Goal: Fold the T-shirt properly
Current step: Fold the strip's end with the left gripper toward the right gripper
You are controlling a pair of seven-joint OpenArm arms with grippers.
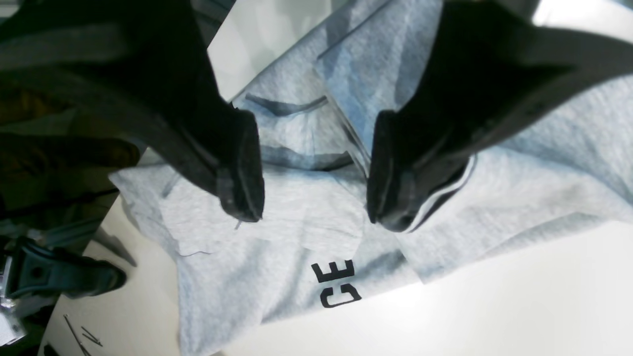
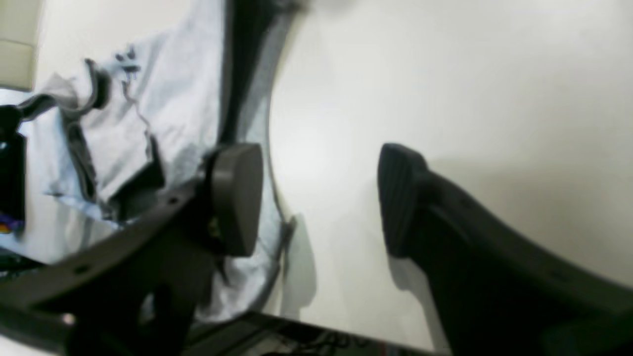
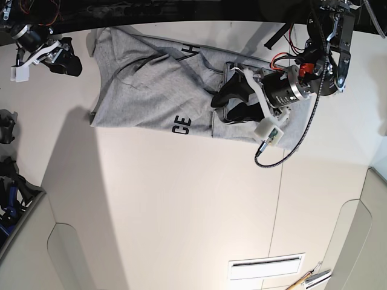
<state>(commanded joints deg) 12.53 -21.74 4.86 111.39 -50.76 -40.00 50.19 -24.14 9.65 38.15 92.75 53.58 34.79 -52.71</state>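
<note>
My left gripper (image 3: 228, 107) was spread above the rumpled T-shirt (image 3: 155, 93), my right (image 3: 77, 64) parted beside it, probably for gathering fabric.

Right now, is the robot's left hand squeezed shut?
No, the left gripper is open, with a wide gap between its fingers and grey T-shirt showing through.

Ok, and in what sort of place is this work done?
It looks like a robot test bench, perhaps in a lab: two robot arms with black pincers, a cable along one arm, and a grey T-shirt on a pale table.
</note>
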